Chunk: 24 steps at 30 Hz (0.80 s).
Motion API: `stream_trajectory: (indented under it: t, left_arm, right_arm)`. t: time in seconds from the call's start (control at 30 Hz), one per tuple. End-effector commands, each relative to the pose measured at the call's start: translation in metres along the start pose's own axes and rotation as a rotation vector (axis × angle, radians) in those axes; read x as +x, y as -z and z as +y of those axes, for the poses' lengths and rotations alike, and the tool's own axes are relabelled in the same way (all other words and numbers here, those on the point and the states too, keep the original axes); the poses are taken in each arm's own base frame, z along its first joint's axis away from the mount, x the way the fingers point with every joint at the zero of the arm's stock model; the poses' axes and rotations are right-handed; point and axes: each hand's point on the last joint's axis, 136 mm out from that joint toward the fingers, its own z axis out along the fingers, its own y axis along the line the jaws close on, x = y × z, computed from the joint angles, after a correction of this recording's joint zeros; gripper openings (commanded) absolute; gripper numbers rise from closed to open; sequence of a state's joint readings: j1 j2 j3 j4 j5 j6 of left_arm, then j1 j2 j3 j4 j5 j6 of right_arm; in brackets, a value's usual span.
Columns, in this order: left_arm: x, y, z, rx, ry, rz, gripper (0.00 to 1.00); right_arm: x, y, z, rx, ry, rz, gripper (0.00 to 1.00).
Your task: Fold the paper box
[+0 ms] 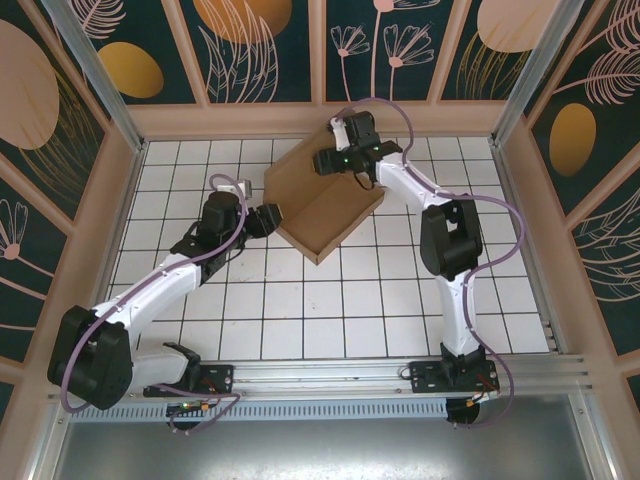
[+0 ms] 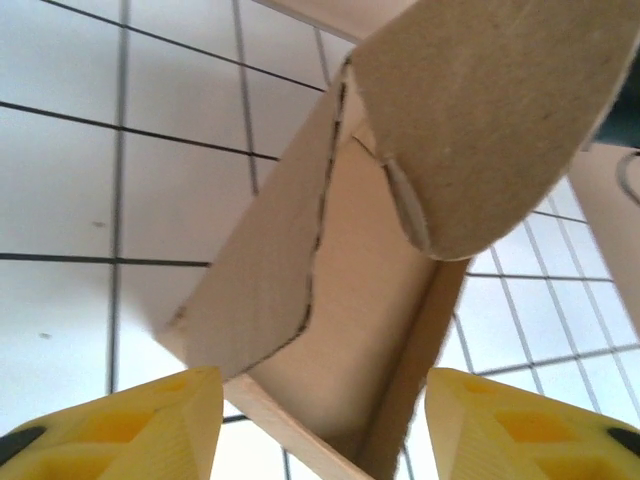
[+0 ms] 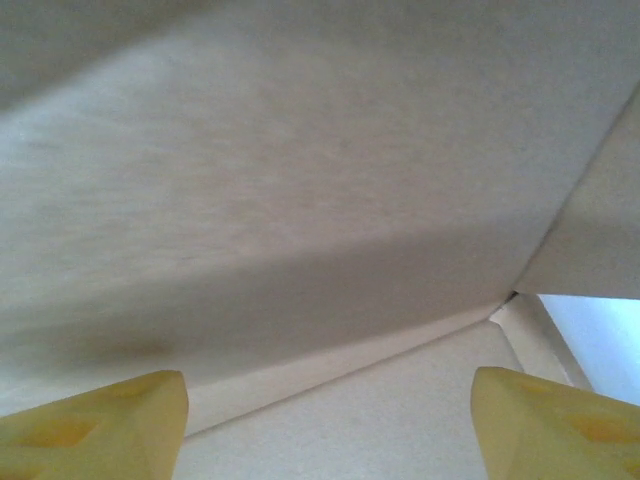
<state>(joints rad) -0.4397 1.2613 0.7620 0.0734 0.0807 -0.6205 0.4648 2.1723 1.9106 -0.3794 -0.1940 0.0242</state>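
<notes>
Cardboard box point(image 1: 330, 210) half-formed, lid panel raised. L claw point(image 2: 320, 388) released, corner wall just ahead between jaws, prob to square it. R claw point(image 3: 330, 385) released too, lid panel's inner face straight ahead, prob for pushing.

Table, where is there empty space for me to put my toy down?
Bare: the tiled patch between the left arm and right arm, nearer than the paper box, and the strip along the right wall. Crowded: the far middle, where the left gripper and right gripper sit at the box.
</notes>
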Motion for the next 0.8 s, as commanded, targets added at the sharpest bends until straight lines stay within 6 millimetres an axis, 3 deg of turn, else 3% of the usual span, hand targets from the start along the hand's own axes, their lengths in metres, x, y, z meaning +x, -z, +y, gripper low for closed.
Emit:
stream_trajectory:
  t: [0.0,0.17,0.27,0.43,0.5,0.53,0.63,0.77]
  left_arm:
    - [-0.015,-0.003,0.024,-0.147,-0.024,-0.078,0.51]
    - [-0.022,-0.022,0.043,-0.248,-0.039,-0.109,0.4]
    - [-0.03,-0.031,0.046,-0.283,-0.046,-0.12,0.35]
    - [-0.049,-0.04,0.043,-0.316,-0.079,-0.144,0.31]
    - [-0.05,-0.046,0.045,-0.316,-0.081,-0.132,0.3]
    - [-0.06,-0.048,0.039,-0.303,-0.092,-0.143,0.29]
    - [-0.068,-0.058,0.037,-0.314,-0.124,-0.135,0.27]
    - [-0.072,-0.075,0.039,-0.292,-0.143,-0.098,0.22]
  right_arm:
    - [-0.014,0.007,0.006,-0.021,0.008,-0.019,0.73]
    - [-0.012,0.01,-0.01,0.008,-0.021,-0.029,0.71]
    - [-0.006,0.019,-0.038,0.105,-0.038,-0.051,0.71]
    - [0.029,0.023,-0.099,0.318,-0.055,-0.008,0.77]
    - [0.046,0.021,-0.116,0.372,-0.068,0.027,0.79]
    - [0.055,0.02,-0.122,0.393,-0.073,0.042,0.79]
    - [0.08,0.014,-0.13,0.404,-0.103,0.084,0.75]
    - [0.099,0.016,-0.119,0.352,-0.151,0.102,0.65]
